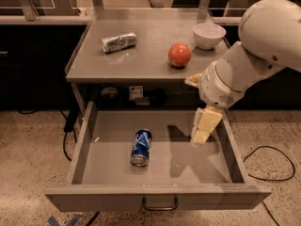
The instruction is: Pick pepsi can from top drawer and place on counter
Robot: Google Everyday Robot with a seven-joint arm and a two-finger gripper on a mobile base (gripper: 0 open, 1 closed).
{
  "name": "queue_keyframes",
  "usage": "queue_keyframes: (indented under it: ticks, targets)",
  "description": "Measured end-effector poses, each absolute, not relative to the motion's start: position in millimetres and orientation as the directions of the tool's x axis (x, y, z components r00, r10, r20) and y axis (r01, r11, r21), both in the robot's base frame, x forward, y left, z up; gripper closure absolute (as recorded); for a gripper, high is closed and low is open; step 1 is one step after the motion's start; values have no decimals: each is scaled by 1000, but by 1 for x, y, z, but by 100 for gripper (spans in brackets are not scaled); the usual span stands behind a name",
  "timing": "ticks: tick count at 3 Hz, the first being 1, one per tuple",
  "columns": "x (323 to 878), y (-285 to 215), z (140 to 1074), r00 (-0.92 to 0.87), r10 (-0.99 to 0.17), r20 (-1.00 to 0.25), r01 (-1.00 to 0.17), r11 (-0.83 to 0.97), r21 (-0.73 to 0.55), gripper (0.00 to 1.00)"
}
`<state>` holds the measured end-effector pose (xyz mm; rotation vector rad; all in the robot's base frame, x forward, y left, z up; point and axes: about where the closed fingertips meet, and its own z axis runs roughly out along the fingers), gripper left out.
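Counted: one pepsi can [141,147], one top drawer [81,145] pulled open with one small handle [160,205] on the front panel, and one bench [141,62] above it. On the bench: one crinkled silver can [118,42] lying on its side at back left, one red fruit [179,55] right of centre, one white bowl [209,35] at back right. One arm [254,55], one end effector [200,138].

Pepsi can: on its side on the drawer floor, slightly left of centre, silver end toward the front panel, touching no wall. Lies to the left of the end effector and a little nearer the front, well apart from it, with bare drawer floor between.

End effector: inside the drawer's right half, near the right wall, pointing down and tilted slightly leftward, above the drawer floor with its shadow thrown just to the left. Has hold of nothing. How far open: fully.

Arm: enters from the upper right, bulky white shell over the bench's right edge, sloping down and leftward to a round wrist just below the bench's front rim, then turning downward into the drawer.
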<state>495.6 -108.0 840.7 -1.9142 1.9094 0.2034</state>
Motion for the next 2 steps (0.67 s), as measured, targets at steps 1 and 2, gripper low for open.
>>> queue_keyframes:
  ticks: [1, 2]
  targets:
    - [497, -106, 841, 63, -913, -402, -978, 24, -206, 0]
    - [507, -97, 837, 118, -906, -407, -973, -24, -229, 0]
